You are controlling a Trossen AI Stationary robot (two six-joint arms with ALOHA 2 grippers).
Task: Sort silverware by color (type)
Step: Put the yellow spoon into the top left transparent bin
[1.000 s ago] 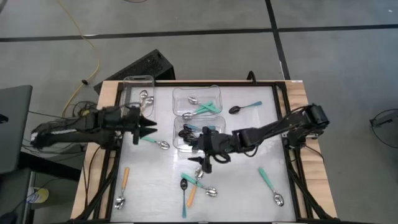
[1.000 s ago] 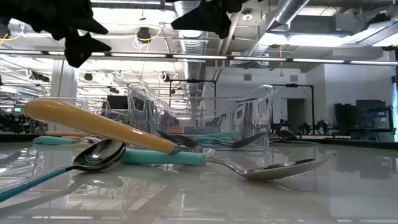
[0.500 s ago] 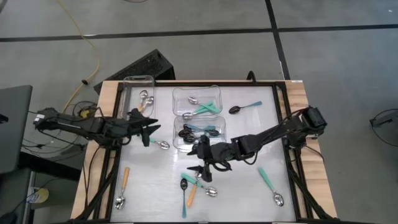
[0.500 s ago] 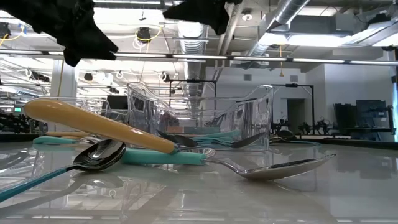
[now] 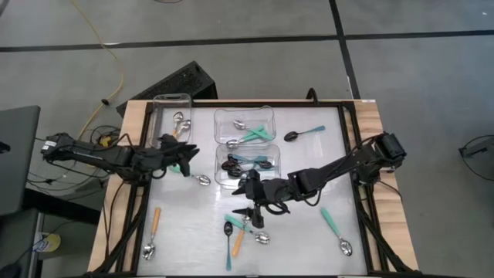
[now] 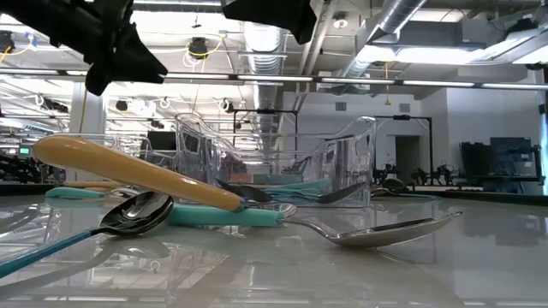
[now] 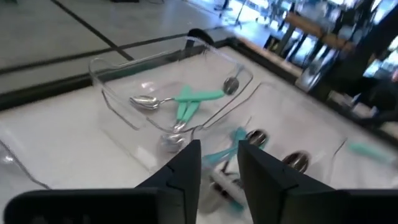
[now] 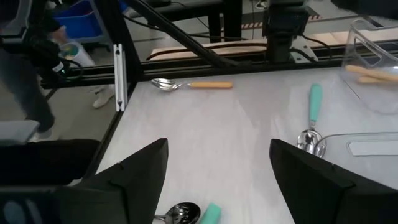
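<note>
Small spoons lie scattered on the white table. My left gripper hangs nearly closed well above a silver spoon with a teal handle, which lies flat left of the tubs; the spoon also shows between the fingers in the left wrist view. My right gripper is wide open and empty above a small heap of spoons near the table's front. In the low view both grippers hang higher than the tub rims: the left, the right.
Three clear tubs stand at the back: one with orange-handled spoons, one with silver teal spoons, one with black-bowled spoons. Loose spoons lie at the far right, near right and near left.
My right gripper has gone toward the table's near edge, from beside the black-spoon tub to above the heap of spoons. My left arm has stretched out lower, and its gripper has shifted a little toward the right, over the teal-handled spoon. No spoon has moved.
</note>
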